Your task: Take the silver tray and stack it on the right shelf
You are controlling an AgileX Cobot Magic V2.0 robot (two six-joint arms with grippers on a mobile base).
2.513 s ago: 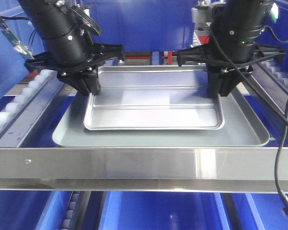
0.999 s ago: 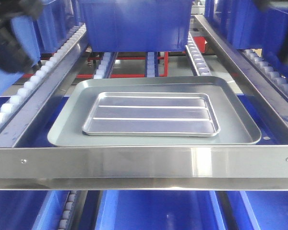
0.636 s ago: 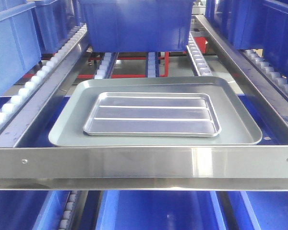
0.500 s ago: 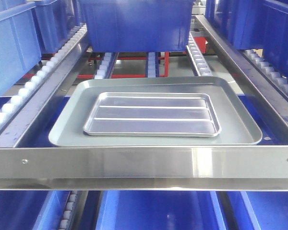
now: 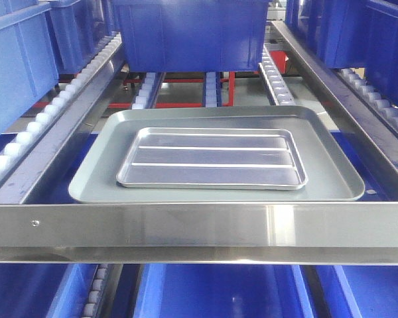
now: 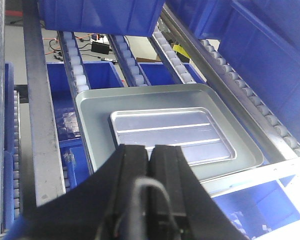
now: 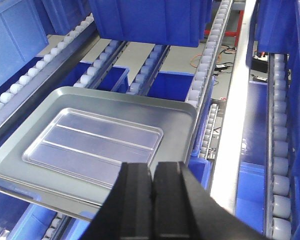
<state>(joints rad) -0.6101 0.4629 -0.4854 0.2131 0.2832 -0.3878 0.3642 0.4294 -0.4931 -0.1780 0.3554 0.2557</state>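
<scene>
Shiny steel runs across the very front: a broad bar (image 5: 199,225) with small rivets, the front edge of the shelf (image 5: 46,159). Below the bar sit blue bins (image 5: 219,291).

Just behind the bar lies a big grey tray (image 5: 331,172) with a smooth floor. The silver tray (image 5: 212,159) lies flat inside it, on top of its floor, a little left of the middle. The silver tray is shiny, with round corners and two long raised lines across it. Nothing touches it.

White rollers (image 5: 26,132) line the rails on both sides of the trays. More roller rails (image 5: 146,89) run away behind them. Farther back, a big blue box (image 5: 189,33) sits on the rails, and more blue boxes (image 5: 20,59) stand off to the sides.

In the left wrist view, the left gripper (image 6: 150,165) hangs above and in front of the trays. Its black fingers (image 6: 132,175) are pressed together and hold nothing. In the right wrist view, the right gripper (image 7: 152,185) is also up above the trays, near their right front corner. Its fingers (image 7: 136,195) are together too, with nothing between them.
</scene>
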